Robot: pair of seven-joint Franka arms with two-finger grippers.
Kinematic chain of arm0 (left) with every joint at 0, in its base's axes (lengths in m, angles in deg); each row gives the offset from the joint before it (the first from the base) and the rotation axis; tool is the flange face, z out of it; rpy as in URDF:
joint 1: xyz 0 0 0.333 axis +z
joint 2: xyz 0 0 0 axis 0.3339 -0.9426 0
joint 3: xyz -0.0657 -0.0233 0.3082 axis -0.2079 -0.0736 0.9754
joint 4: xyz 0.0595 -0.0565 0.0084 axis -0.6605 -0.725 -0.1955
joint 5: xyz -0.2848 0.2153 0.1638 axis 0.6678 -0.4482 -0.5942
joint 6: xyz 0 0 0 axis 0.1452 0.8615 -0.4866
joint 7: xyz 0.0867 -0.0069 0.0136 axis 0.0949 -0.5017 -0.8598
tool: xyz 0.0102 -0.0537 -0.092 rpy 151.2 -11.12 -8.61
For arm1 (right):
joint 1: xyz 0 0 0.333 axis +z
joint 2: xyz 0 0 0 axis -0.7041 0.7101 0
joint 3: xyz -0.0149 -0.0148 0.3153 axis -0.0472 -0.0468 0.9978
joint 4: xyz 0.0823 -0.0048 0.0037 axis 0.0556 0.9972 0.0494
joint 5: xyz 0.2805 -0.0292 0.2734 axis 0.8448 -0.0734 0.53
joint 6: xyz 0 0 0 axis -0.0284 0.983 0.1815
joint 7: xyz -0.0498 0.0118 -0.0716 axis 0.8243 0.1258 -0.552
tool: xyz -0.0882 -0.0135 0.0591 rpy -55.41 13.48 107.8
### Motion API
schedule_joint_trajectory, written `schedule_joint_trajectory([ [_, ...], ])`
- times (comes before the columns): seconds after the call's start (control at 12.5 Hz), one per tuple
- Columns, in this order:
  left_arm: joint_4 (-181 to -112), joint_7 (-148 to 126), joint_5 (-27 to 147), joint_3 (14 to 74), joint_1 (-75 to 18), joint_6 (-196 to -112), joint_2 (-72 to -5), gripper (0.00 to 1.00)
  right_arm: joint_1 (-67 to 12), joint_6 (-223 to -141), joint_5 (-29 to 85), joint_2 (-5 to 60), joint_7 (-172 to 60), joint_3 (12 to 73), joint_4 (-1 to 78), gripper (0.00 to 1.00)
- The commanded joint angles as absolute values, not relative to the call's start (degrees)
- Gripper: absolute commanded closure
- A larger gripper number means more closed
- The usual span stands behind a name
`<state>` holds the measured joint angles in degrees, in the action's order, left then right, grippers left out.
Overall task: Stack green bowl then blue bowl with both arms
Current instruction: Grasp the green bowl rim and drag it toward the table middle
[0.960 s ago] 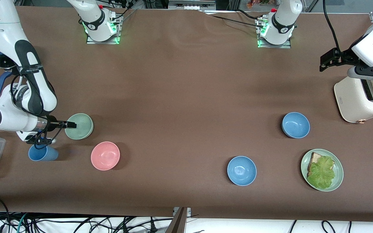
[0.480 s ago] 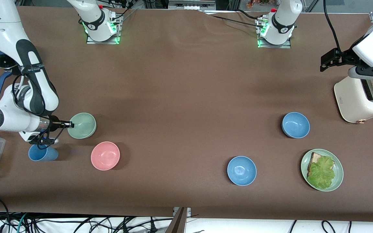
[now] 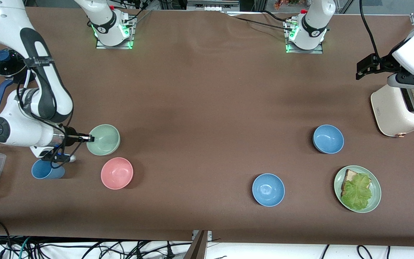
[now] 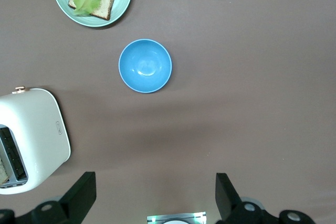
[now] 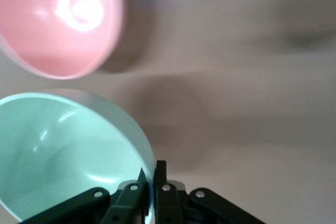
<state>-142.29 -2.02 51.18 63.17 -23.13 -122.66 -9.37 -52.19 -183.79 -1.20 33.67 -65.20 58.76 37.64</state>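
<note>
The right gripper (image 3: 88,137) is clenched on the rim of the green bowl (image 3: 103,139), its two fingers pinched thin over the bowl's edge at the right arm's end of the table; in the right wrist view the fingers (image 5: 160,174) meet on the mint rim (image 5: 63,150), with the pink bowl (image 5: 58,19) just beside it; in the front view the pink bowl (image 3: 116,173) sits nearer the camera than the green bowl, close but apart, and a blue cup (image 3: 45,170) stands under the right arm's wrist; the left gripper (image 3: 367,67) waits in the air near the toaster (image 3: 395,109) at the left arm's end, its jaws spread wide with nothing between them, the fingers (image 4: 83,192) well apart in the left wrist view; one blue bowl (image 3: 328,139) rests farther from the camera than the second blue bowl (image 3: 268,189); a green plate (image 3: 376,196) with bread and lettuce lies beside the latter
</note>
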Motion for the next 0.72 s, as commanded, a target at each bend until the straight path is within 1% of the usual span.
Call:
schedule_joint_trajectory([
  [0.0, -142.9, -1.1, 50.0, 63.3, -22.9, -123.2, -8.8, 0.0, -50.4, -182.6, -0.8, 32.9, -75.0, 63.4, 36.9, 1.0],
  [0.16, -143.0, -1.1, 50.0, 63.3, -22.9, -123.1, -8.8, 0.0, -44.3, -183.0, -1.1, 33.4, -84.4, 63.9, 34.7, 1.0],
  [0.4, -142.9, -1.1, 50.0, 63.1, -22.9, -123.0, -8.7, 0.0, -34.6, -184.5, -0.7, 36.1, -97.6, 63.9, 31.4, 1.0],
  [0.64, -142.9, -1.1, 50.0, 62.9, -22.9, -122.9, -8.6, 0.0, -27.4, -186.6, -0.7, 39.0, -108.3, 63.9, 27.5, 1.0],
])
